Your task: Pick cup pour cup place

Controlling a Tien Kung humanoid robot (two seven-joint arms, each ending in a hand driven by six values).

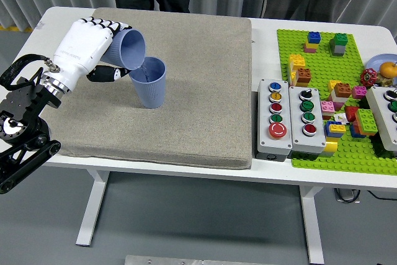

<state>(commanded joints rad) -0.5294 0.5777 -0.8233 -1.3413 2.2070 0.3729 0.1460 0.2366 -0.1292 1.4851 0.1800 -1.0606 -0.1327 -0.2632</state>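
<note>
The tilted cup sits in my left robot hand, fingers wrapped around its body, its mouth tipped down and to the right over the rim of the standing cup. The two rims are just touching or very nearly so; I cannot tell which. The standing cup is upright on the grey mat, towards its left half.

I judge this to be the pour itself. To do it well, I want my cup's lower lip kept directly over the opening of the standing cup, not its wall, and I want to roll at the wrist slowly so nothing nudges the standing cup over. Pressing down on its rim could tip it.

Further right on the tabletop lie the button boxes and a green brick plate, well apart from the pour.
</note>
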